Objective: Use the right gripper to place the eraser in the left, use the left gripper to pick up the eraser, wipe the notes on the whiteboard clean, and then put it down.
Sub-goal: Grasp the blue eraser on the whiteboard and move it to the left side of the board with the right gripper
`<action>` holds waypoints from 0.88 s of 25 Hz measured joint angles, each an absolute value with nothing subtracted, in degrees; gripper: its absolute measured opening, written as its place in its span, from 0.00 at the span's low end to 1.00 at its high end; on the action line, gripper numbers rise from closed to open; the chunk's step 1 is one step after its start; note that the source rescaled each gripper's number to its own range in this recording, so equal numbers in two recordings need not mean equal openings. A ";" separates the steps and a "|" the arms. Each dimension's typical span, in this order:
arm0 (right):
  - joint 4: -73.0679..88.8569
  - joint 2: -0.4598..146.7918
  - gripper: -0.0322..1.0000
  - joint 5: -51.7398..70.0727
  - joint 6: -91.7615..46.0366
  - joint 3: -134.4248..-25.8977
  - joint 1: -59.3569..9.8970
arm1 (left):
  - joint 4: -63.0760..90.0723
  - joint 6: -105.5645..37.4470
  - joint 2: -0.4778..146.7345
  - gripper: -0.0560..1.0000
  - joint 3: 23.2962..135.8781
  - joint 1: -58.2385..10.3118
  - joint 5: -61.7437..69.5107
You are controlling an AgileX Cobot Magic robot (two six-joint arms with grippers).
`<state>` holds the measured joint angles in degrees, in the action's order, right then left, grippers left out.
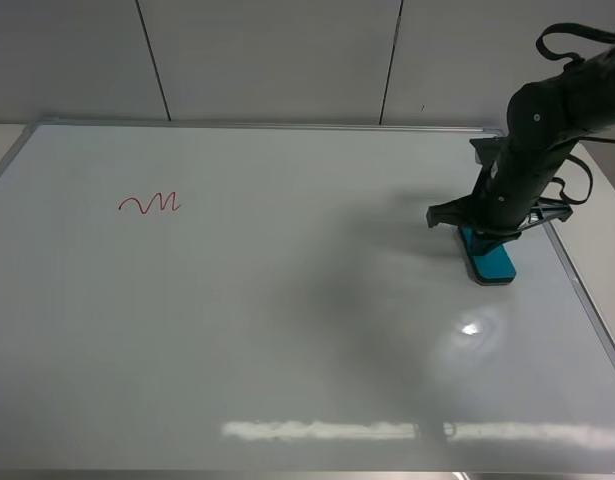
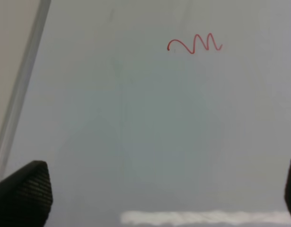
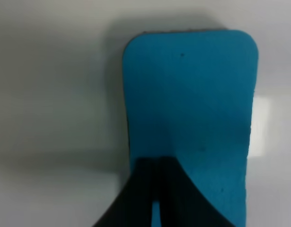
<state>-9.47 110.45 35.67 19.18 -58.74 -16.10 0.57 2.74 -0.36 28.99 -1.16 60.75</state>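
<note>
The teal-blue eraser point(image 1: 490, 260) lies flat on the whiteboard point(image 1: 287, 330) near its right edge. My right gripper point(image 1: 484, 232) hangs straight over the eraser's far end. In the right wrist view the eraser point(image 3: 192, 94) fills the frame and the two black fingers point(image 3: 140, 189) stand together over its top face with only a sliver between them; my right gripper point(image 3: 156, 163) holds nothing. The red notes point(image 1: 150, 204) sit at the board's far left. My left gripper point(image 2: 154, 198) is open and empty above the board, with the notes point(image 2: 195, 44) ahead of it. It is out of the exterior high view.
The board's silver frame point(image 1: 587, 300) runs close to the eraser on the right. It also shows in the left wrist view point(image 2: 22, 85). A grey panelled wall point(image 1: 287, 60) stands behind the board. Light glare point(image 1: 472, 328) lies on the board near the eraser.
</note>
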 joint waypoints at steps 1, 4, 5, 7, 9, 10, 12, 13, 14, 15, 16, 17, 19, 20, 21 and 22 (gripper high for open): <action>-9.92 110.50 0.03 35.46 18.96 -58.79 -17.04 | 0.57 2.74 -0.36 1.00 28.99 -1.16 60.75; -9.04 110.77 0.03 32.71 17.40 -58.98 -20.66 | 0.57 2.74 -0.36 1.00 28.99 -1.16 60.75; -8.01 110.91 0.03 31.31 17.03 -58.97 -22.00 | 0.57 2.74 -0.36 1.00 28.99 -1.16 60.75; -5.38 111.06 0.03 28.56 16.14 -58.97 -24.46 | 0.57 2.74 -0.36 1.00 28.99 -1.16 60.75; -2.57 111.36 0.03 25.43 14.98 -58.97 -27.13 | 0.57 2.80 -0.36 1.00 28.99 -1.16 60.75; -1.14 111.53 0.03 24.24 14.39 -58.97 -28.47 | 0.57 2.80 -0.36 1.00 28.99 -1.16 60.75; 1.24 111.80 0.03 21.83 13.44 -58.97 -30.83 | 0.57 2.80 -0.36 1.00 28.99 -1.16 60.75; 2.45 112.05 0.03 20.85 13.09 -58.97 -32.07 | 0.57 2.80 -0.36 1.00 28.99 -1.16 60.75; 3.39 112.14 0.03 19.84 12.76 -58.97 -33.10 | 0.57 2.80 -0.36 1.00 28.99 -1.16 60.75; 4.46 112.31 0.03 19.23 12.40 -59.17 -34.47 | 0.57 2.80 -0.36 1.00 28.99 -1.16 60.75; 5.33 112.54 0.03 19.23 12.14 -59.63 -35.44 | 0.57 2.80 -0.36 1.00 28.99 -1.16 60.75; 6.33 112.89 0.03 19.44 11.90 -60.48 -36.62 | 0.57 2.80 -0.36 1.00 28.99 -1.16 60.75; 8.26 113.97 0.03 20.29 11.01 -62.75 -38.89 | 0.57 2.80 -0.36 1.00 28.99 -1.16 60.75; 9.35 114.72 0.03 20.88 10.39 -64.26 -40.06 | 0.57 2.74 -0.36 1.00 28.99 -1.16 60.75; 10.48 115.48 0.03 21.29 9.77 -65.91 -41.00 | 0.57 2.74 -0.36 1.00 28.99 -1.16 60.75; 11.63 116.50 0.03 21.83 9.09 -67.36 -42.05 | 0.57 2.74 -0.36 1.00 28.99 -1.16 60.75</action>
<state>11.63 116.50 21.83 9.09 -67.36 -42.05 0.57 2.74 -0.36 28.99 -1.16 60.75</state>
